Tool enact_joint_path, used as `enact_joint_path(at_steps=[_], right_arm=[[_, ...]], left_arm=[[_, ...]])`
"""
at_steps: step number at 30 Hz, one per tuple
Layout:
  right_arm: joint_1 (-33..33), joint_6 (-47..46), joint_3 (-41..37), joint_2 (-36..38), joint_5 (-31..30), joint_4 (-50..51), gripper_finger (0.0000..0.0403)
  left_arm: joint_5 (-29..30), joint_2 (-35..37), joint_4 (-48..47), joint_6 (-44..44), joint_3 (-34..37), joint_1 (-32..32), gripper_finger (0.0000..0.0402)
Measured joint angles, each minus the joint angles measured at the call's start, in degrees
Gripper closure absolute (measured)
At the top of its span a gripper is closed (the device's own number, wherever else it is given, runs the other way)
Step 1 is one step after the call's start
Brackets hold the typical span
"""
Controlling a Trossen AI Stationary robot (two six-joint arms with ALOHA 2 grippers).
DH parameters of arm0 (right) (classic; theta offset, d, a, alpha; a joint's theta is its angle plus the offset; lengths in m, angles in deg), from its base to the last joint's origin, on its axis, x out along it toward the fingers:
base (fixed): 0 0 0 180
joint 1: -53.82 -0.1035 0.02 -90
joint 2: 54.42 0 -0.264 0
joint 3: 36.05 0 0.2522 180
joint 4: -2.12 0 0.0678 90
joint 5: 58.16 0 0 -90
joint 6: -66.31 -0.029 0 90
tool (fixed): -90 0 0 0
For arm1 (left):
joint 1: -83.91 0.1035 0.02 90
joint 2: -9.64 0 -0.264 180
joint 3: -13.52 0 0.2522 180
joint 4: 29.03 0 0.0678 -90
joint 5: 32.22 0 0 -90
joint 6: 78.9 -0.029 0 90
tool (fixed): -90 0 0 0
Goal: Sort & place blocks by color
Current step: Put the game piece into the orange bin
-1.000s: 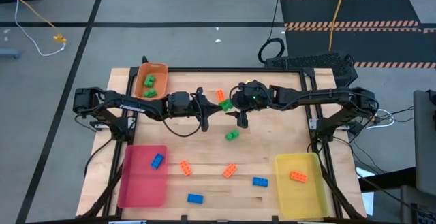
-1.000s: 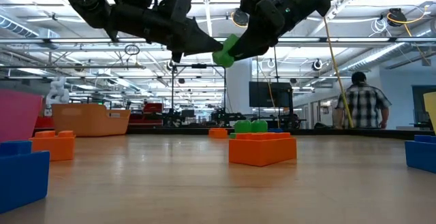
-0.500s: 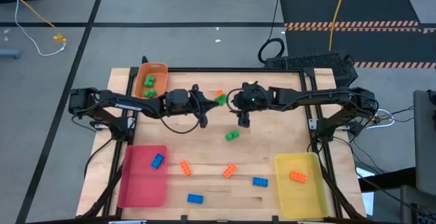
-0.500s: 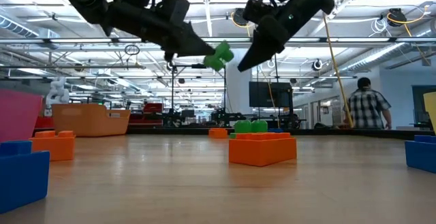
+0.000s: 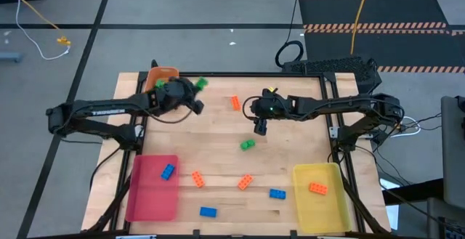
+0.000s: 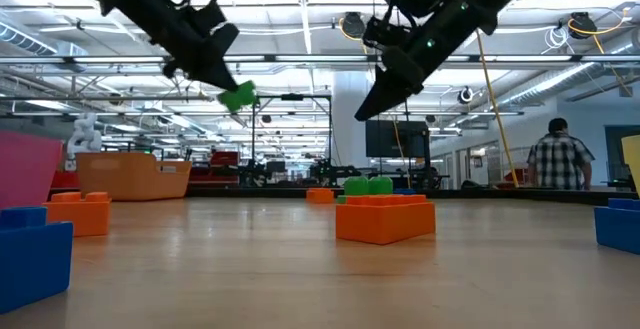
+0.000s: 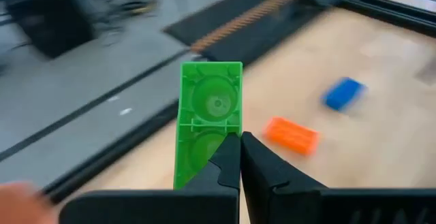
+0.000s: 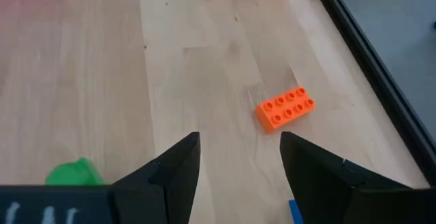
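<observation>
Seen from above, a pale wooden table (image 5: 218,134) fills the middle of the frame. In the upper left, the left gripper (image 5: 196,86) hangs beside the rectangular orange plastic tray (image 5: 166,73), fingers pinched narrow on the edge of a small green studded plastic brick (image 5: 200,83). The wrist view shows the brick's hollow underside, clamped at one edge so it sticks out past the fingertips, probably so it can drop cleanly among the green bricks in that tray.

In the upper middle, the right gripper (image 5: 260,128) hovers over bare wood with its fingers apart and nothing between them. It points down near a loose green brick (image 5: 248,144) at centre, likely the next pick.

Orange and blue bricks lie scattered along the lower part. A blue brick (image 5: 168,171) sits in the flat pink tray (image 5: 149,195) at lower left; an orange brick (image 5: 317,188) sits in the yellow tray (image 5: 320,206) at lower right.
</observation>
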Motion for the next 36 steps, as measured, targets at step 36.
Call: enact_joint_path(at_steps=[36], right_arm=[[1.4,-0.5,-2.1,0.8,0.1,-1.3,0.0207]], left_arm=[[7.2,1.4,-19.1,7.1,0.0,18.1,0.0247]])
